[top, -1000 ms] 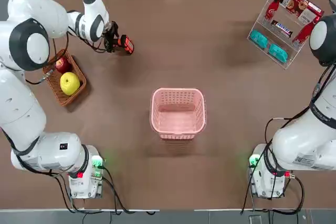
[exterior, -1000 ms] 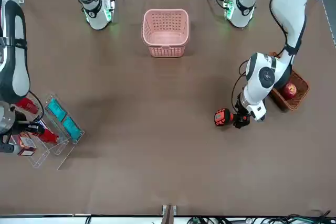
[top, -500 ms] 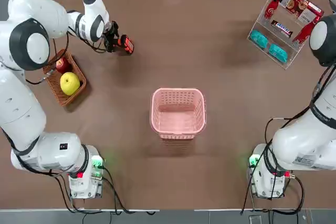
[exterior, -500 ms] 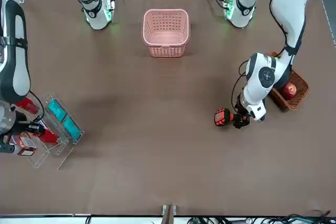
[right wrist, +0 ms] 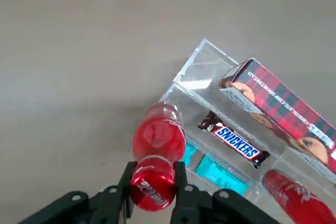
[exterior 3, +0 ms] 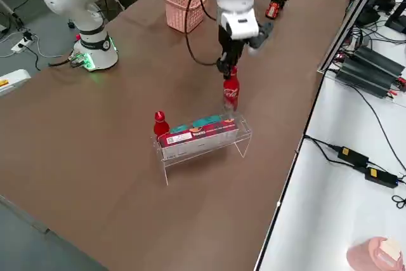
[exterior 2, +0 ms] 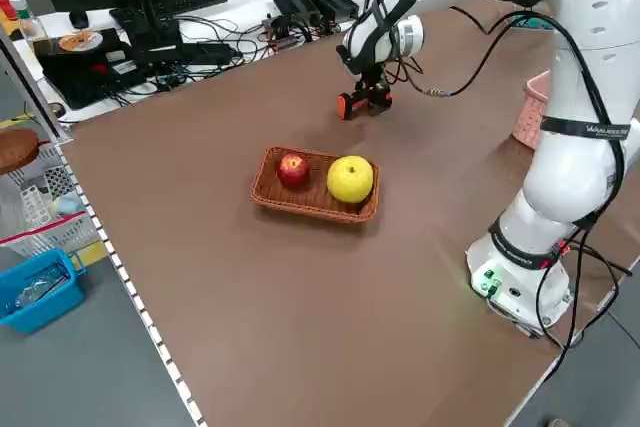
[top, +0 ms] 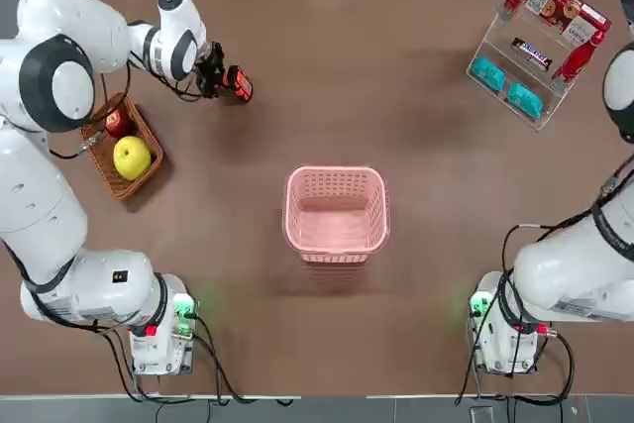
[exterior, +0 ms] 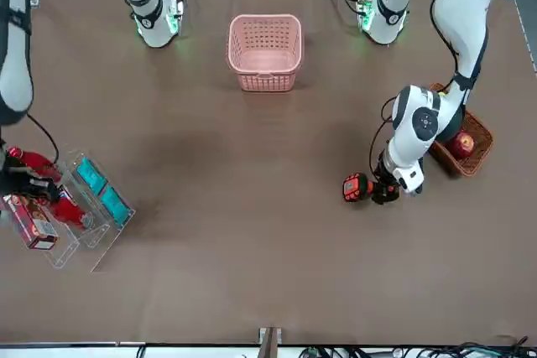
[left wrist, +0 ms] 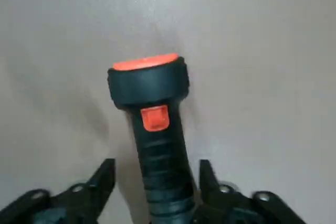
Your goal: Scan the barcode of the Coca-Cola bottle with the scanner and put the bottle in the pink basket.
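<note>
Brown desk (top: 396, 126) carrying, in descending size: the pink basket (top: 336, 212) at its middle, holding nothing; a clear plastic rack (top: 536, 42) at the far corner on the robot's right; a wicker basket (top: 117, 146) with a red and a yellow apple on the left. In the rack lie a red box, its print too small to read, a bar marked "SNICKERS" (right wrist: 234, 141), teal packets and a second red bottle (top: 578, 54). The right hand (right wrist: 152, 184) is pressed onto the red cap of the Coca-Cola bottle (exterior 3: 230, 91), which hangs upright just above the rack's end; its label script is only partly legible. The left hand (left wrist: 153, 179) sits at the far left of the desk, fingers half spread on either side of the scanner (left wrist: 153, 119) handle; contact cannot be made out, and the scanner lies on the desk.
</note>
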Motion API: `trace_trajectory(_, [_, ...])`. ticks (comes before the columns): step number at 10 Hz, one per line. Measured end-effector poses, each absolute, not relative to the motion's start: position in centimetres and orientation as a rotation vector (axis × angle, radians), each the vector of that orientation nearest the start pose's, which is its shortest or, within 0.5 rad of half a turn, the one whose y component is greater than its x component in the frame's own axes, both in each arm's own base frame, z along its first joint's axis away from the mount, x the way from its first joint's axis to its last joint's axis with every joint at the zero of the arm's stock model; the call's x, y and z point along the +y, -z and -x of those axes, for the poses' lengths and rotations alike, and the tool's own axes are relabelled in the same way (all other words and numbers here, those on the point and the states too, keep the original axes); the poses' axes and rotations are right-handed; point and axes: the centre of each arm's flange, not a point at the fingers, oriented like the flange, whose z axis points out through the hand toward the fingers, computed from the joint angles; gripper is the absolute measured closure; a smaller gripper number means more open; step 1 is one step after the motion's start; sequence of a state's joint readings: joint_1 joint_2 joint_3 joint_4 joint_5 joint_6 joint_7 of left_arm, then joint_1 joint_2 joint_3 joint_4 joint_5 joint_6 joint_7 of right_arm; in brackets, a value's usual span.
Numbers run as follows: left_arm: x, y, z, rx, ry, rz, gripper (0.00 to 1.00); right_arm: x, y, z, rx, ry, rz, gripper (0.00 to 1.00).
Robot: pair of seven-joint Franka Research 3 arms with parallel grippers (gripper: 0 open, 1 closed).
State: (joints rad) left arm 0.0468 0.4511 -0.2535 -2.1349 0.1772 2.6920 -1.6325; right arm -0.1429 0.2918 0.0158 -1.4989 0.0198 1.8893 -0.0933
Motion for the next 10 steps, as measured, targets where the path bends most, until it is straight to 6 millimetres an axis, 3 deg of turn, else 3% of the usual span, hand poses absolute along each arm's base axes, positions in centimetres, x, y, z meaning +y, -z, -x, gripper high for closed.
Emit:
trace_trajectory(1, [-12.5,-21.0,-57.2,-1.968,0.101,2.593,0.46,-7.4,-52.2,-64.7,0.034,0.159,3.12,0.67])
trace_trajectory(2, [-12.6,-21.1,-57.2,-1.935,0.12,2.611,0.49,-6.1,-52.9,-64.2,0.001,0.149,3.114,0.67])
trace_trajectory(3, [-12.7,-21.1,-57.1,-1.889,0.144,2.633,0.63,-4.5,-53.2,-63.8,-0.026,0.127,3.087,0.67])
trace_trajectory(7, [-12.9,-21.1,-57.2,-1.835,0.143,2.639,0.63,4.8,-52.9,-62.9,-0.14,0.067,2.872,0.67])
trace_trajectory(10, [-12.6,-23.1,-58.6,-1.762,0.032,2.561,0.63,10.4,-49.1,-62.0,-0.146,0.02,2.729,0.67])
